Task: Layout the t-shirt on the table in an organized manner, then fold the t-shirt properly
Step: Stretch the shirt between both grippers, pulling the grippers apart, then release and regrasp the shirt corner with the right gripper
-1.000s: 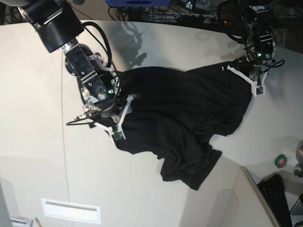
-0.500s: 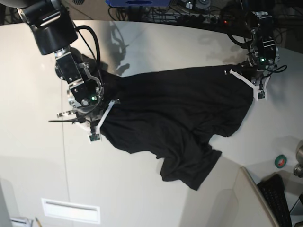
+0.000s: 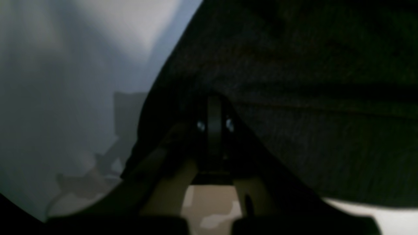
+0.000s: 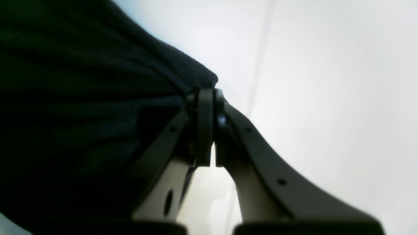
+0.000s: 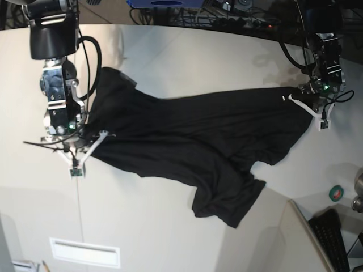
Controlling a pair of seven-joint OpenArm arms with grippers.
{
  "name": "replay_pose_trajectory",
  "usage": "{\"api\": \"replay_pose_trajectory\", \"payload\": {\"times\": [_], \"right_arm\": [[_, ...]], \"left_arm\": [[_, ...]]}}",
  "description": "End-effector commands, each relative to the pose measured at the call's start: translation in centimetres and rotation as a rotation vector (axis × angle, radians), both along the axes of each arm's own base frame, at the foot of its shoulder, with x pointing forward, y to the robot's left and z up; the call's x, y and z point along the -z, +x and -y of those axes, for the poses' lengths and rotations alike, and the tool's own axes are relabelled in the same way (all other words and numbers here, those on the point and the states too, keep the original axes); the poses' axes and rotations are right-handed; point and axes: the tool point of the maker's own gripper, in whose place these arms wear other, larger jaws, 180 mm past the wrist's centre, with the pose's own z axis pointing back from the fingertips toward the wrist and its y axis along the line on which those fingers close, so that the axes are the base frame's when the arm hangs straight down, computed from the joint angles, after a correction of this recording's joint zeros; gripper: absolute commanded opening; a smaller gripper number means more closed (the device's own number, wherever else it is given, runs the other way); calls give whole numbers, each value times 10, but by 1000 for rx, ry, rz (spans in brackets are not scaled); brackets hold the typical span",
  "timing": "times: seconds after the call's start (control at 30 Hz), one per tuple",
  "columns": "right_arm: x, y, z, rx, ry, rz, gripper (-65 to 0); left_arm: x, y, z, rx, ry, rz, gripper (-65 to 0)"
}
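The black t-shirt [image 5: 204, 141] hangs stretched across the off-white table [image 5: 170, 232], its lower part bunched toward the front right. In the base view, my right gripper [image 5: 86, 141] at the left is shut on the shirt's left edge. My left gripper [image 5: 300, 93] at the right is shut on the opposite edge. In the right wrist view the right gripper [image 4: 209, 94] pinches a dark fabric corner [image 4: 98, 98] above the table [image 4: 326, 81]. The left wrist view is dim. It shows the left gripper [image 3: 214, 107] closed with t-shirt cloth [image 3: 294, 81] draped over it.
A thin seam line [image 5: 77, 192] runs down the table at the left. A green tape roll [image 5: 336, 193] and a black keyboard [image 5: 334, 241] lie at the right front. Cables [image 5: 227, 17] crowd the back edge. A white rectangular inset [image 5: 85, 252] sits near the front left.
My right gripper has shut on the shirt's edge and drawn it left. The left gripper shifted slightly right, and the shirt is now pulled out wider between them.
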Motion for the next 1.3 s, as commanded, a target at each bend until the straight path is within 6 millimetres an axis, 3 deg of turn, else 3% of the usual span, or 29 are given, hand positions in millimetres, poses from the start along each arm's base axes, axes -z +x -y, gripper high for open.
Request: {"api": "replay_pose_trajectory", "payload": {"times": [0.0,0.1,0.27,0.37,0.43,0.5,0.6,0.7,0.8,0.93,1.03,1.1,1.17,1.27], "right_arm": [[-12,16,13,20,-11,42,-650],[-3,9,31,9,-4,-12,-650],[5,-14,23,-71,7,-119,-650],[-18,-16,20,-87,-10,-43,-477],[-42,-20,15,-110,-29,29,-432],[-60,-29,3,-153,-36,81,-435],[-65,-46,-32,-258,-26,98,-435],[-47,-62,-66,-350,5,44,-468],[-31,-73,-89,-416,29,17,-650],[-24,-84,-102,-443,55,24,-650],[-22,-86,-102,-443,57,19,-650],[-22,-87,-102,-443,57,18,-650],[-22,-87,-101,-441,55,18,-650],[-20,-88,-100,-439,54,13,-650]], "left_arm": [[-5,0,-7,1,20,-10,-650],[-10,7,-1,12,18,9,-650],[-28,6,7,39,33,63,-650],[-44,-1,11,56,51,100,-650],[-57,-9,15,50,47,138,-650],[-67,-23,25,35,-7,151,-650],[-72,-44,44,22,-117,123,-650],[-67,-60,54,8,-186,110,-650],[-64,-73,53,-42,-241,108,-650],[-73,-90,35,-222,-340,195,-650],[-68,-101,24,-320,-395,219,-425],[-58,-106,22,-364,-428,210,-309],[-50,-104,24,-408,-489,221,-234],[-38,-101,28,-484,-596,245,-181]]}}
